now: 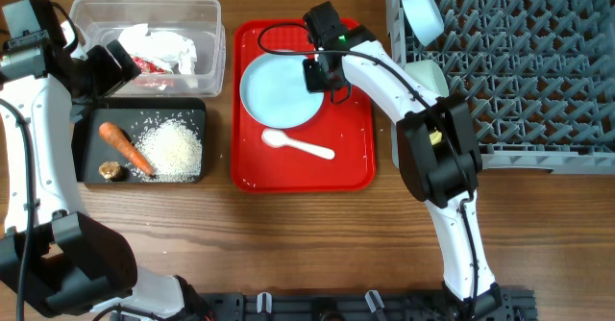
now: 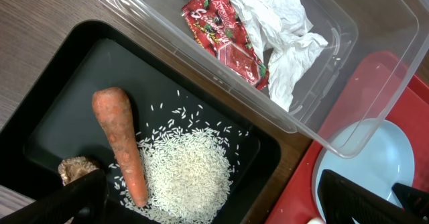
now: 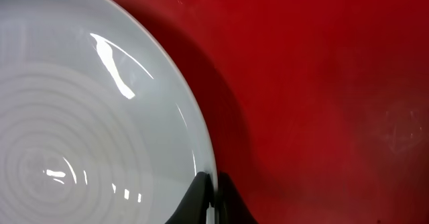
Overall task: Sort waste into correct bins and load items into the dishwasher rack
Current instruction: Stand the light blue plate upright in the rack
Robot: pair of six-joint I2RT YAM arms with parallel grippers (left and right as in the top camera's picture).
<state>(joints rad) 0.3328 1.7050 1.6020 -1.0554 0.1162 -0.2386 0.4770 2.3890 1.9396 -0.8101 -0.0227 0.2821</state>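
Where the right gripper [image 3: 213, 196] meets the round light blue plate [image 1: 274, 95], we see its two fingers closed flat on the plate's rim, on the side toward the dishwasher rack [image 1: 538, 71]. The plate lies on the flat red serving tray [image 1: 351, 162], just beside the white plastic spoon [image 1: 298, 145]. We judge the step in hand to be lifting the plate for loading. To do it well, we would raise the pinched edge first, so that the plate tips up off the tray rather than slides. We would also keep the grip deep enough on the glossy rim that it cannot slip, then carry the plate upright toward a free row of pegs. The left gripper [image 2: 221, 207] hangs fully open and holds nothing, above the shallow black tray [image 2: 53, 117] and the clear tub [image 2: 201, 66]. Only the shiny red wrapper [image 2: 224, 33] in the tub bears print: white lettering, too crumpled for us to read.
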